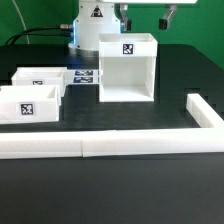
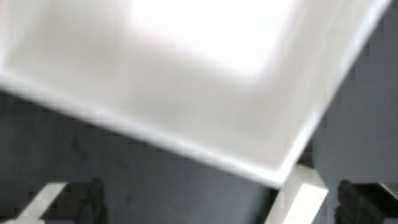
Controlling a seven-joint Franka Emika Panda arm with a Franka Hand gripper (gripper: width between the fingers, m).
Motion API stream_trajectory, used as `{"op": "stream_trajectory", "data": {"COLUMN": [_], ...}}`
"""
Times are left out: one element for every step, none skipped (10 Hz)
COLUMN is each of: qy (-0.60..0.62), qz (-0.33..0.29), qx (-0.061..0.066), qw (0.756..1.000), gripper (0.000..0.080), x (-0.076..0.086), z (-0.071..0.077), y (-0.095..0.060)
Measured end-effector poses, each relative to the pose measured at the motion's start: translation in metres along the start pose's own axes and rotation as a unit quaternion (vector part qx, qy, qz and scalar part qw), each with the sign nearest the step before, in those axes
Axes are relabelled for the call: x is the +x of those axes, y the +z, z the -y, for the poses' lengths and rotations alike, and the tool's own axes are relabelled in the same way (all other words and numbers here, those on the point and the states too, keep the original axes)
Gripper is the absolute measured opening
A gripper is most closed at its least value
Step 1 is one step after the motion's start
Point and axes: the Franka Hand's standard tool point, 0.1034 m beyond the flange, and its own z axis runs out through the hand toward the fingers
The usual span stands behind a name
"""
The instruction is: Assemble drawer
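Cabinet shell (image 1: 125, 68) upright mid-tabletop (image 1: 120, 190), toward rear edge. Drawer box (image 1: 40, 78) and second drawer box (image 1: 27, 103) loose near edge at exterior view's left, neither inserted. Jaws spread, empty, close to shell. Judged early: both insertions left.

This is a robotics lab test bench. A matt black tabletop (image 1: 110, 190) carries a white open-fronted plastic box (image 1: 126, 80) bearing a black-and-white square marker tag (image 1: 128, 50). Behind the box a white robot arm (image 1: 92, 22) stands before a plain green wall (image 1: 30, 12). In front of the box runs a low white L-shaped rail (image 1: 100, 146), and just beside it lies the marker board (image 1: 85, 77).
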Motion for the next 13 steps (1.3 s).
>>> {"op": "stream_trajectory", "data": {"qy": [0.016, 0.04, 0.039, 0.039, 0.039, 0.055, 0.103, 0.121, 0.13, 0.137, 0.139, 0.139, 0.137], "qz": [0.007, 0.01, 0.01, 0.011, 0.011, 0.01, 0.005, 0.01, 0.017, 0.02, 0.025, 0.029, 0.027], "qx": [0.002, 0.01, 0.01, 0.01, 0.01, 0.012, 0.017, 0.018, 0.022, 0.025, 0.027, 0.028, 0.029], "qw": [1.0, 0.999, 0.999, 0.999, 0.999, 0.998, 0.995, 0.992, 0.991, 0.99, 0.99, 0.989, 0.99], "gripper": [0.0649, 0.0649, 0.0649, 0.0649, 0.0649, 0.0649, 0.0649, 0.0649, 0.0649, 0.0649, 0.0649, 0.0649, 0.0649], "x": [-0.008, -0.014, -0.013, -0.013, -0.014, -0.015, -0.024, -0.035, -0.041, -0.044, -0.047, -0.05, -0.051], "z": [0.004, 0.007, 0.007, 0.007, 0.007, 0.008, 0.013, 0.023, 0.028, 0.03, 0.031, 0.034, 0.038], "y": [0.002, 0.004, 0.005, 0.005, 0.005, 0.006, 0.011, 0.017, 0.021, 0.023, 0.027, 0.029, 0.032]}}
